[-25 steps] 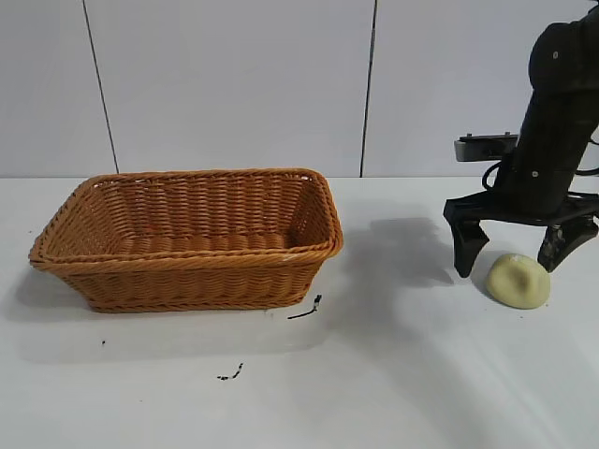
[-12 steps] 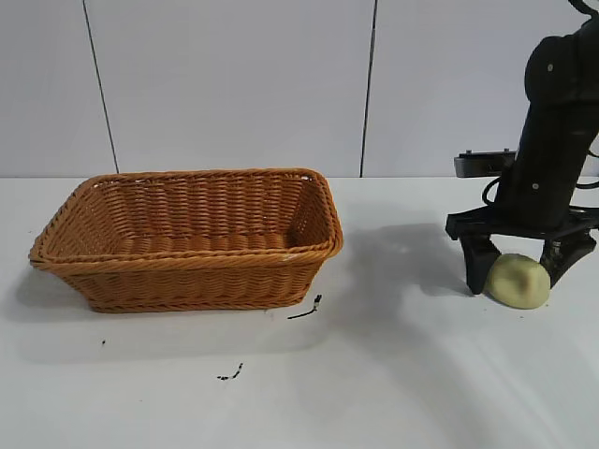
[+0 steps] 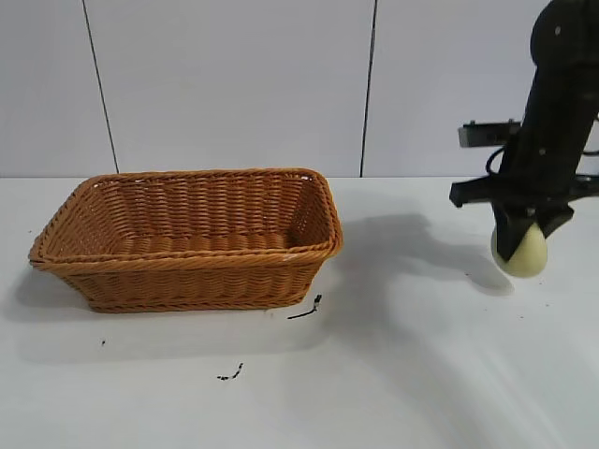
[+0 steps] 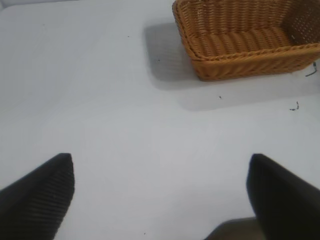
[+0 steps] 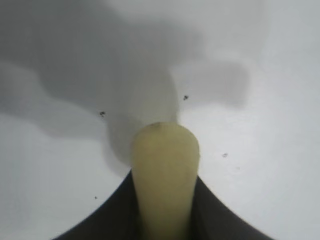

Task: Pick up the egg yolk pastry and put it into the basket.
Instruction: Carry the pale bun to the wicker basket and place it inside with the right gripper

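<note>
Two fingers of the right gripper [image 3: 522, 245] are clenching the egg yolk pastry [image 3: 526, 255] just above the surface [image 3: 393, 374]; carrying is beginning, needing travel leftward over the basket [image 3: 187, 238]. Left gripper [image 4: 160, 190] is idling, spread.

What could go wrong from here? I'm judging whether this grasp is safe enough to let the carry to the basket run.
1. The right gripper squeezes the egg yolk pastry into a narrow shape; the soft lump may deform further or slip out mid-carry.
2. The basket sits far across the table, so a long carry gives more chance of a drop.
3. Its raised rim could catch the low-hanging pastry.
</note>
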Robot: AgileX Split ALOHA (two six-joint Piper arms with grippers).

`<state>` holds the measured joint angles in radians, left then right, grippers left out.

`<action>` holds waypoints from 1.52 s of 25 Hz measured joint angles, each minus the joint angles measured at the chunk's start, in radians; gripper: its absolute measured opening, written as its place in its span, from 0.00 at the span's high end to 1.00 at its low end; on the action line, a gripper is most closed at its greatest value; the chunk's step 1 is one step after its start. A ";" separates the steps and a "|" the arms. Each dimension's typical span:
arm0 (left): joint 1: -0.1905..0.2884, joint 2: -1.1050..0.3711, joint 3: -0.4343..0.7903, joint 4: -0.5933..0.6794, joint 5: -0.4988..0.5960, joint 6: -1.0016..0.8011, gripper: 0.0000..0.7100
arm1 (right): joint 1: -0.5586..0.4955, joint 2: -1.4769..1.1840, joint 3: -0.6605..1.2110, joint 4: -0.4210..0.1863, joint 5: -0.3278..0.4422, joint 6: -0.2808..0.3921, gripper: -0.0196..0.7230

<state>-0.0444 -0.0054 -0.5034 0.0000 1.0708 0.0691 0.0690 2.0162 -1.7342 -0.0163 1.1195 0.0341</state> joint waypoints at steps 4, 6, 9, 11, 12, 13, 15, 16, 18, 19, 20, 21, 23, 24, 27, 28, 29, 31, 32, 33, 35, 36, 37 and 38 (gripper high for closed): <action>0.000 0.000 0.000 0.000 0.000 0.000 0.02 | 0.024 0.000 -0.078 -0.005 0.063 0.000 0.82; 0.000 0.000 0.000 0.000 0.000 0.000 0.02 | 0.057 0.000 -0.115 -0.006 0.068 0.000 0.82; 0.000 0.000 0.000 0.000 0.000 0.000 0.02 | 0.127 0.003 -0.171 -0.006 0.069 0.000 0.82; 0.000 0.000 0.000 0.000 0.000 0.000 0.02 | 0.184 0.019 -0.220 -0.005 0.079 0.005 0.82; 0.000 0.000 0.000 0.000 0.000 0.000 0.02 | 0.213 0.030 -0.246 -0.005 0.086 0.008 0.82; 0.000 0.000 0.000 0.000 0.000 0.000 0.02 | 0.237 0.044 -0.267 -0.005 0.090 0.011 0.82; 0.000 0.000 0.000 0.000 0.000 0.000 0.02 | 0.298 0.078 -0.321 -0.005 0.091 0.017 0.82; 0.000 0.000 0.000 0.000 0.000 0.000 0.02 | 0.324 0.095 -0.344 -0.005 0.092 0.018 0.82; 0.000 0.000 0.000 0.000 0.000 0.000 0.02 | 0.384 0.143 -0.397 -0.005 0.092 0.019 0.82; 0.000 0.000 0.000 0.000 0.000 0.000 0.02 | 0.412 0.163 -0.421 -0.004 0.092 0.019 0.82; 0.000 0.000 0.000 0.000 0.000 0.000 0.02 | 0.412 0.163 -0.421 -0.004 0.092 0.019 0.82; 0.000 0.000 0.000 0.000 0.000 0.000 0.02 | 0.458 0.211 -0.464 -0.003 0.090 0.019 0.82; 0.000 0.000 0.000 0.000 0.000 0.000 0.02 | 0.499 0.257 -0.500 -0.002 0.084 0.019 0.82; 0.000 0.000 0.000 0.000 0.000 0.000 0.02 | 0.512 0.277 -0.509 -0.001 0.077 0.019 0.82; 0.000 0.000 0.000 0.000 0.000 0.000 0.02 | 0.549 0.340 -0.517 0.000 0.002 0.019 0.82; 0.000 0.000 0.000 0.000 0.000 0.000 0.02 | 0.558 0.359 -0.517 0.000 -0.027 0.019 0.82; 0.000 0.000 0.000 0.000 0.000 0.000 0.02 | 0.566 0.377 -0.517 0.000 -0.057 0.020 0.82; 0.000 0.000 0.000 0.000 0.000 0.000 0.02 | 0.575 0.407 -0.517 0.000 -0.101 0.020 0.82; 0.000 0.000 0.000 0.000 0.000 0.000 0.02 | 0.578 0.422 -0.517 0.000 -0.116 0.020 0.82; 0.000 0.000 0.000 0.000 0.000 0.000 0.02 | 0.579 0.433 -0.517 0.000 -0.125 0.020 0.82; 0.000 0.000 0.000 0.000 0.000 0.000 0.02 | 0.579 0.457 -0.517 0.000 -0.128 0.020 0.82; 0.000 0.000 0.000 0.000 0.000 0.000 0.02 | 0.579 0.466 -0.517 -0.001 -0.128 0.020 0.82; 0.000 0.000 0.000 0.000 0.000 0.000 0.02 | 0.579 0.473 -0.517 -0.001 -0.129 0.020 0.81; 0.000 0.000 0.000 0.000 0.000 0.000 0.02 | 0.579 0.478 -0.517 -0.001 -0.132 0.020 0.78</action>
<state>-0.0444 -0.0054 -0.5034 0.0000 1.0708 0.0691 0.6478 2.4940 -2.2514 -0.0176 0.9878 0.0540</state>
